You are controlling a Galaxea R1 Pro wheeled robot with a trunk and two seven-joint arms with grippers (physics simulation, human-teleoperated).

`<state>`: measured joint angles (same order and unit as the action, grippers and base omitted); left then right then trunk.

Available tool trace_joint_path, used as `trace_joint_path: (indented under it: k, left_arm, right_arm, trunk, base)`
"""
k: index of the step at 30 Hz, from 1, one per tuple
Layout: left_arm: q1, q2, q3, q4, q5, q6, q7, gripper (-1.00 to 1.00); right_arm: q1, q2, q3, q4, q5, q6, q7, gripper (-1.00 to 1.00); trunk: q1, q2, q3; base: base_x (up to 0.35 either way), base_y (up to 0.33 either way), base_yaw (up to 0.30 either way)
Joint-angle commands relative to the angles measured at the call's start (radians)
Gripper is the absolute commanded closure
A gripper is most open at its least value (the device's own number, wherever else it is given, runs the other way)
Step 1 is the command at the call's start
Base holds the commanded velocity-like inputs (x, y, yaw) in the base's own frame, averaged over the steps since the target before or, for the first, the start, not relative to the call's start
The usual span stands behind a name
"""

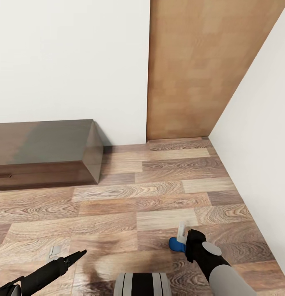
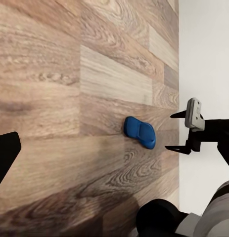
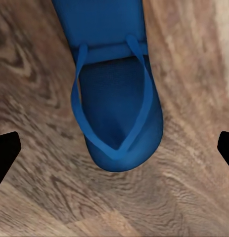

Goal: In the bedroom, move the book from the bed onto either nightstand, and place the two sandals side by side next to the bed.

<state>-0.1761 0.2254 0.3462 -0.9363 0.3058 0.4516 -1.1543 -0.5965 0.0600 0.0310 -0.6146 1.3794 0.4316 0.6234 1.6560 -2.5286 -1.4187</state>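
The robot faces a corner of the bedroom: white walls, a wood-plank floor (image 1: 159, 193), and a tall light-brown wooden panel (image 1: 200, 70) standing against the far wall. A low dark-brown glossy cabinet (image 1: 44, 152) sits on the floor at the left, against the far wall.

One blue sandal (image 1: 174, 244) lies flat on the floor at the near right, close to the right-hand wall. In the head view most of it is hidden behind the right gripper (image 1: 184, 238), which hangs directly above it. The right wrist view looks straight down on the sandal (image 3: 116, 98), sole on the planks and thong straps uppermost. The black tips of the two fingers (image 3: 5, 158) show at opposite edges of that picture, well apart, with the sandal between them and untouched; the jaws stand wide open and hold nothing.

The left gripper (image 1: 70, 259) is at the near left, above bare floor, well apart from the sandal. Its fingers appear close together in the head view and hold nothing, though their exact spread cannot be told. The left wrist view shows the sandal (image 2: 140, 132) on the floor just beside the right gripper (image 2: 186, 131), whose fingers are spread.
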Motion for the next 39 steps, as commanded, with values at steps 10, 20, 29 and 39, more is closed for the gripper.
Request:
trace_joint_path:
  k: [10,20,29,39]
  left_arm:
    - [0.000,0.000,0.000,0.000,0.004,0.010,-0.002,-1.00]
    - [0.000,0.000,0.000,-0.001,0.004,0.010,-0.002,-1.00]
    - [0.000,0.000,-0.001,-0.001,0.003,0.010,-0.002,-1.00]
    - [0.000,0.000,-0.001,-0.001,0.003,0.009,-0.002,-1.00]
  right_arm:
    - [0.000,0.000,0.003,-0.001,0.007,0.003,0.007,-1.00]
    - [0.000,0.000,0.002,-0.001,0.007,0.003,0.007,-1.00]
    - [0.000,0.000,0.002,-0.001,0.007,0.003,0.007,-1.00]
    - [0.000,0.000,0.003,-0.001,0.007,0.003,0.007,-1.00]
  trunk:
    - [0.004,-0.003,-0.039]
    - [0.007,-0.004,-0.059]
    - [0.007,-0.004,-0.059]
    - [0.007,-0.004,-0.059]
  base:
    - [0.000,0.000,0.000]
    - [0.000,0.000,0.000]
    - [0.109,0.000,0.000]
    - [0.050,0.000,0.000]
